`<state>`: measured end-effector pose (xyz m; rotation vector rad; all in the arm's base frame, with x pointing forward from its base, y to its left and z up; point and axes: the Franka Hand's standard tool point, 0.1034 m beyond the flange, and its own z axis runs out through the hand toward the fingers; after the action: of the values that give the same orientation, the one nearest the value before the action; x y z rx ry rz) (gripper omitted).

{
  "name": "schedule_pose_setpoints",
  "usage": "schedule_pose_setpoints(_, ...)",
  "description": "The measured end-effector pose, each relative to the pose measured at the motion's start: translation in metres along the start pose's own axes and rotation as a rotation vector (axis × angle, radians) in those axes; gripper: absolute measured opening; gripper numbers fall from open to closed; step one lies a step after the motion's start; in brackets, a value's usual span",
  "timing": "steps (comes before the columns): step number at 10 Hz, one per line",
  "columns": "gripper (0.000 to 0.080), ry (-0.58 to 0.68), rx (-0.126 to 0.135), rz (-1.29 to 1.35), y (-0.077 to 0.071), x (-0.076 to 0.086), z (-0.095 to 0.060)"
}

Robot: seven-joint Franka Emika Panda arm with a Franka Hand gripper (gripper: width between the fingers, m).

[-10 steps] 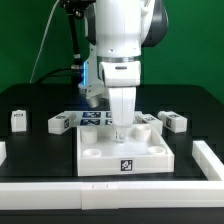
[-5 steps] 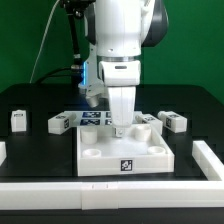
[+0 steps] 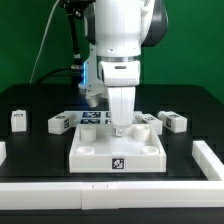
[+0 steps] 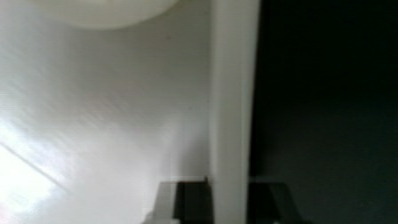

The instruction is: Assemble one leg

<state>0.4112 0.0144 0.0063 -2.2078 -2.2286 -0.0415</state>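
The large white tray piece [image 3: 118,158], with round corner sockets and a tag on its front face, lies in the middle of the black table. My gripper [image 3: 120,128] reaches straight down at its rear wall and is shut on that wall. In the wrist view the wall [image 4: 231,100] runs between my two dark fingers [image 4: 185,202], with the gripper [image 4: 228,205] astride it. Small white tagged legs lie loose on the table: two on the exterior view's left [image 3: 18,119] [image 3: 60,123] and two on the right [image 3: 173,121].
The marker board [image 3: 93,117] lies just behind the tray piece. A white rail [image 3: 110,190] borders the table's front edge, and another [image 3: 207,160] runs along the right side. A green wall stands behind.
The tray piece has slid a little toward the exterior view's left, with my gripper still on its rear wall. The legs have not moved.
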Motion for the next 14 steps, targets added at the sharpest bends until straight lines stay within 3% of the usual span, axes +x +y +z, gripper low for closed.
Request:
schedule_pose_setpoints(3,0.0058,-0.003,0.005,-0.001,0.006,0.000,0.000)
schedule_pose_setpoints(9,0.0058,0.002,0.007,-0.027,0.059,0.030,0.001)
schedule_pose_setpoints(14,0.0058,0.011,0.000,-0.018,0.064,0.060,0.002)
